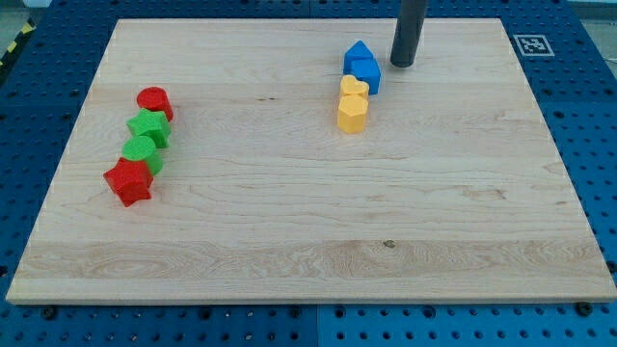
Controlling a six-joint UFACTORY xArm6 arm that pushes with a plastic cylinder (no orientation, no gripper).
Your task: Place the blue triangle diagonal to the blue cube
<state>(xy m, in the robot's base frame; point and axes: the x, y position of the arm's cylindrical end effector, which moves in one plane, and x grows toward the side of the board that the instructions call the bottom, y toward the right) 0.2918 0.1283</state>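
Standing at the view's top, right of centre, my tip point(402, 64) is resting on the wooden board point(289, 231) just to the right of the two blue blocks; it is a bare rod, so it is clasping nothing and only able to push, and whether it is touching the blue cube point(366, 74) I cannot tell.

The blue triangle point(358, 53) is sitting at the top of a tight column, pressed against the blue cube just below and slightly right of it; under those the yellow heart point(355, 87) and the yellow hexagon-like block point(352, 114) are following on, each touching or nearly touching its neighbour.

That crowding is where I am judging the risk to be lying: a push from the right is likely to be catching the cube as well as the triangle, dragging both leftward together so that their relation is not changing; a shove angled downward is likely to be driving the cube into the heart and scattering the yellow pair; a glancing contact on the triangle's sloped side may be spinning it rather than sliding it; and the board's top edge is lying near, so an upward nudge is risking sending a block off.

Far off at the view's left, the red cylinder point(154, 100), green star point(149, 126), green cylinder point(142, 150) and red star point(128, 181) are lying well clear.

No container is showing anywhere; every block is resting directly on the board.
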